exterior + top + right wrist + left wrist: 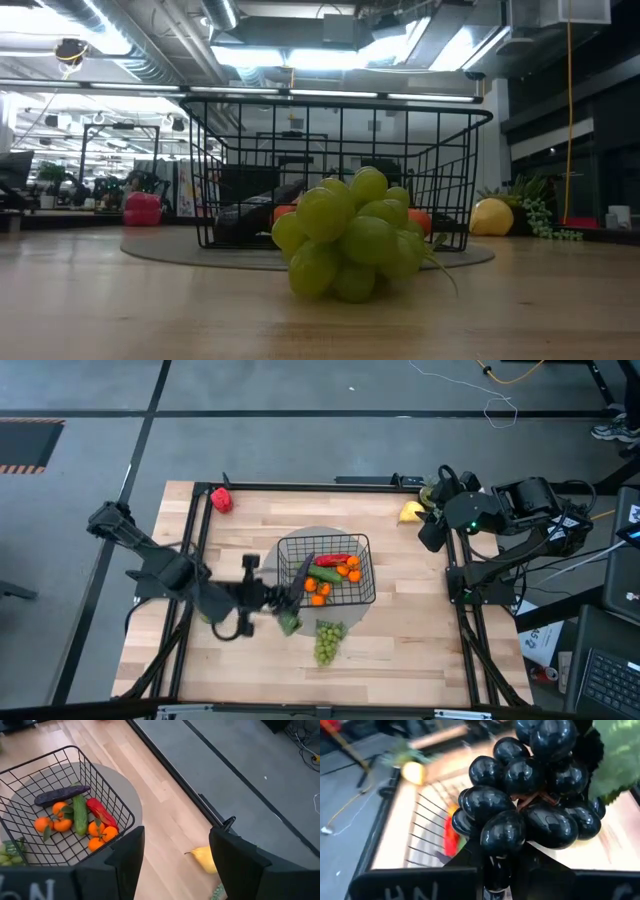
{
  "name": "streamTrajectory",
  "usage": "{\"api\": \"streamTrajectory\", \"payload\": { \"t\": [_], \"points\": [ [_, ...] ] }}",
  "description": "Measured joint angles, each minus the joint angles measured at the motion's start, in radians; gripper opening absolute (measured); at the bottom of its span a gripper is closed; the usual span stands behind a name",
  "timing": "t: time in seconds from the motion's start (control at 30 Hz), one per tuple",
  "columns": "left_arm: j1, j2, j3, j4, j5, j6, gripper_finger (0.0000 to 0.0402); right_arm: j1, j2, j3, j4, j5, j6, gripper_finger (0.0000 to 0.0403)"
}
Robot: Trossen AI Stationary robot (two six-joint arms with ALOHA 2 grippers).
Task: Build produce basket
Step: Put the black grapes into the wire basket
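Note:
The black wire basket (360, 592) stands on a grey round mat at mid-table and holds an eggplant, a red chili (100, 812), a cucumber (80, 815) and several oranges. My left gripper (283, 600) is at the basket's near left corner, shut on a bunch of dark purple grapes (530, 805) with a green leaf (289, 623). A bunch of green grapes (327, 640) lies on the table in front of the basket. A yellow pear (411, 512) lies at the far right. My right gripper (175, 865) is open above the pear (204, 858). A red pepper (221, 500) sits at the far left. My left gripper holds the purple grape bunch at the grapes on its near side (502, 837), between its fingers. The bunch itself hides the place of contact. The fingers come from the table's left. The bunch sits at the fingers' ends, above the basket's wires (427, 827).
A green leafy bunch (535, 205) lies beside the pear (492, 216) at the far right. The table has a black frame rail (300, 485) along its far edge. Bare wood lies at the near left and near right of the basket.

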Motion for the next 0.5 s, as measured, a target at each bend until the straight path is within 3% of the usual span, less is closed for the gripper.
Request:
{"api": "streamTrajectory", "payload": {
  "t": [0.17,0.37,0.5],
  "points": [
    [0.172,0.0,0.032,0.066,0.019,-0.038,0.0031,0.0,0.0,0.0,0.0,0.014,-0.024,0.0222],
    [0.384,0.005,0.032,0.079,0.249,-0.055,0.0032,0.0,0.0,0.0,0.0,0.018,-0.025,0.0222],
    [0.461,0.044,0.031,0.098,0.419,-0.058,0.0043,0.0,0.0,0.0,0.0,0.018,-0.028,0.0222]
  ]
}}
